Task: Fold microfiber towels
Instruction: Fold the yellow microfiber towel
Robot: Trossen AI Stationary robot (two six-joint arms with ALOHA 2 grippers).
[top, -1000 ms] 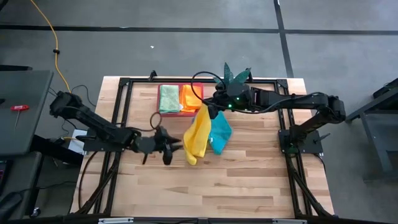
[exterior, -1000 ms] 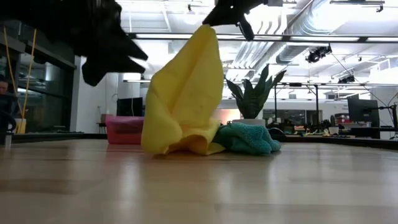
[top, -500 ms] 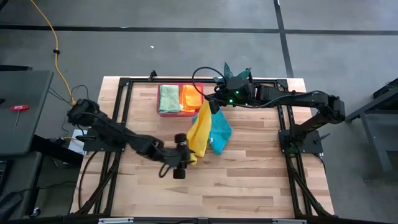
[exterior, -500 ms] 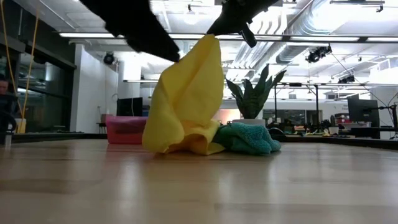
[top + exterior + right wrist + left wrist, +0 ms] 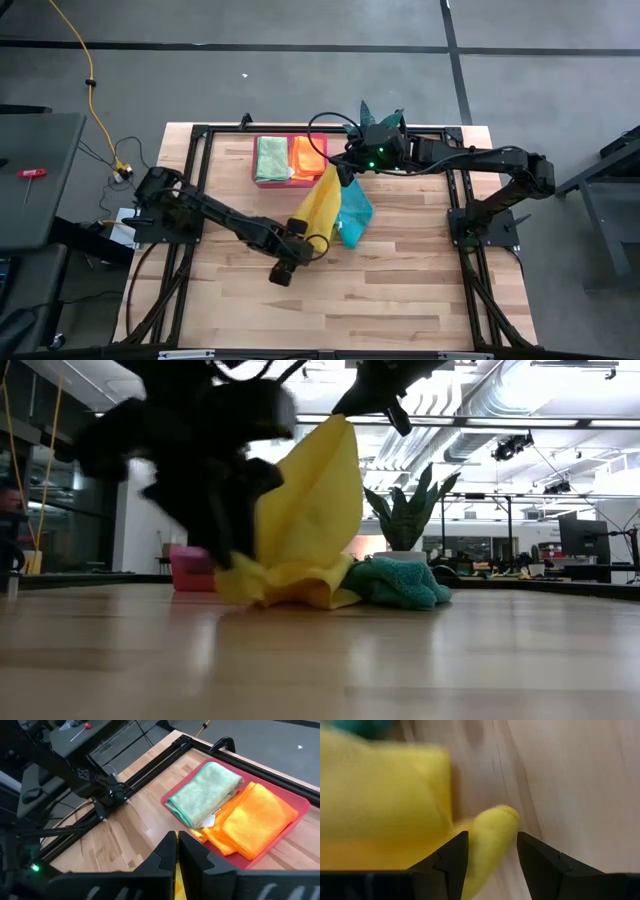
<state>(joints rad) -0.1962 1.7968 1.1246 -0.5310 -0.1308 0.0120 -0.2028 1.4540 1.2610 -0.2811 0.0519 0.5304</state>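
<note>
yellow towel is held up by one corner, pinched in the right gripper; its low folded corner lies between the left gripper's parted fingers.

Even, bright overhead light falls on the desk in the high view, with faint shadows. In the low view ceiling strip lights glare, and the left tool is a dark, motion-smeared silhouette. The left wrist view is soft; the yellow towel seems out of focus.
</note>
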